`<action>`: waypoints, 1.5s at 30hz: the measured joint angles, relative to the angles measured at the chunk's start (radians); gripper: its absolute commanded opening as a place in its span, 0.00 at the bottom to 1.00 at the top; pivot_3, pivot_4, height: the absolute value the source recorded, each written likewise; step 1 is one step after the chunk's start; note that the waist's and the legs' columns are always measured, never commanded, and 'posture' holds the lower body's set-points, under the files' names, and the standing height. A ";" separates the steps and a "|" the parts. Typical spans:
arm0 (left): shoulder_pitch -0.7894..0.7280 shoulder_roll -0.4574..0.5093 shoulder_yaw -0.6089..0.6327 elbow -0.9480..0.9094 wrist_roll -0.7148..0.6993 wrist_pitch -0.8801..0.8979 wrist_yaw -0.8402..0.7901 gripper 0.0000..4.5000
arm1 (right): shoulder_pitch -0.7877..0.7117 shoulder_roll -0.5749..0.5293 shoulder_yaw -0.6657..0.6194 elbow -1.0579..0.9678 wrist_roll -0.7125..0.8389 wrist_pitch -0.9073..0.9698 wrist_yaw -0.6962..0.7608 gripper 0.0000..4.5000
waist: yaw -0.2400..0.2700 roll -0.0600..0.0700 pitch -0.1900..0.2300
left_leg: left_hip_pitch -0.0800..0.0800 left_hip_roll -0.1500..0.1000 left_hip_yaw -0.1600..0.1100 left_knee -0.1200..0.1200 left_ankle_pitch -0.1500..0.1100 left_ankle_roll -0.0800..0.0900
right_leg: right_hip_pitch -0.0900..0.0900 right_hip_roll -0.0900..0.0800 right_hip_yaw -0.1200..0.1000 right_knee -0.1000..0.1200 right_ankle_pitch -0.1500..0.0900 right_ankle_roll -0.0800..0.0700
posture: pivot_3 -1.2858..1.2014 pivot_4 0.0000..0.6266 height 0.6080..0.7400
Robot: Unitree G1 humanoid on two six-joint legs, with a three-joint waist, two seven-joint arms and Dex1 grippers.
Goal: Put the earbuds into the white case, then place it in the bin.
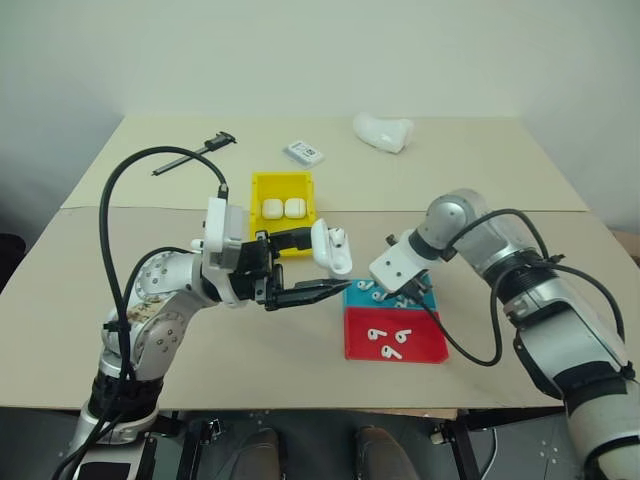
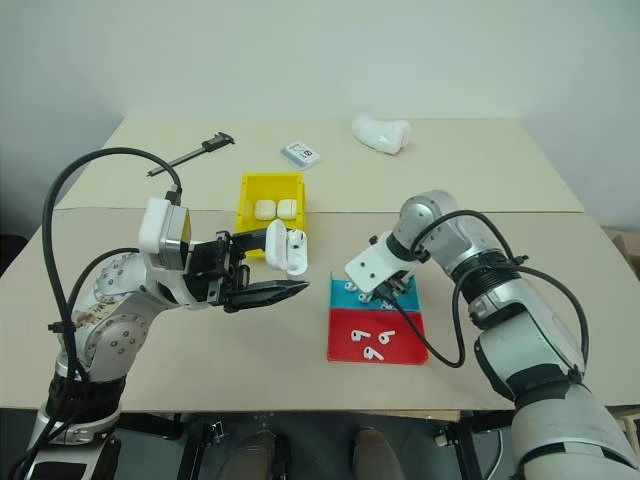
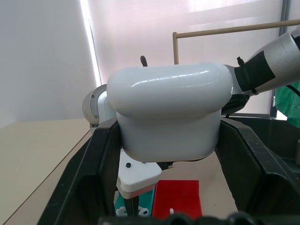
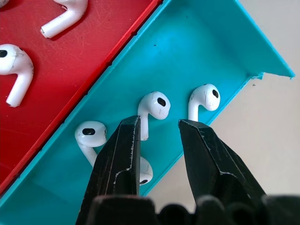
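head stereo overhead, wrist cameras close-up

bright even indoor light, soft shadows on the table [image 1: 300, 345], backlit window glare in left wrist view

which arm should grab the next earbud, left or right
Right, probably. The right pincer hangs open directly over the earbuds in the teal tray. The left pincer is occupied holding the open white case.
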State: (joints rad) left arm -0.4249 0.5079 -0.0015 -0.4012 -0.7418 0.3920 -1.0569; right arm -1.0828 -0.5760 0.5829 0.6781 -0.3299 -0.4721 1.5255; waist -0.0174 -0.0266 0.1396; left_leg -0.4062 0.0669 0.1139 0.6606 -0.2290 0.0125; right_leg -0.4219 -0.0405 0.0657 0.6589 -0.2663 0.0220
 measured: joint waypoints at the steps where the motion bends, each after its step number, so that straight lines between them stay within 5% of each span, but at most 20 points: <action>1: 0.000 0.000 0.000 0.000 0.000 0.000 0.001 0.62 | 0.001 0.002 0.000 0.000 -0.001 0.000 -0.001 0.37 | 0.000 0.000 0.000 | 0.000 0.000 0.000 0.000 0.000 0.000 | 0.000 0.000 0.000 0.000 0.000 0.000 | 0.52 0.24 1.00; 42: 0.021 0.007 0.002 -0.017 -0.005 0.000 0.030 0.62 | 0.028 0.022 0.000 -0.001 -0.033 -0.008 -0.027 0.37 | 0.000 0.000 0.000 | 0.002 0.000 0.000 0.000 0.000 0.000 | 0.002 0.000 0.000 0.000 0.000 0.000 | 0.52 0.24 1.00; 45: 0.031 0.007 0.005 -0.018 -0.005 0.000 0.032 0.62 | 0.028 0.023 0.000 0.000 -0.040 -0.008 -0.027 0.23 | 0.000 0.000 0.000 | 0.003 0.000 0.000 0.000 0.000 0.000 | 0.003 0.000 0.000 0.001 0.000 0.000 | 0.52 0.24 1.00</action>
State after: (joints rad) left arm -0.3937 0.5147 0.0031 -0.4196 -0.7473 0.3918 -1.0253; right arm -1.0550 -0.5528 0.5830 0.6781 -0.3703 -0.4797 1.4981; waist -0.0174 -0.0264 0.1394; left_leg -0.4032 0.0669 0.1140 0.6606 -0.2289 0.0123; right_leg -0.4191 -0.0405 0.0656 0.6594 -0.2663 0.0218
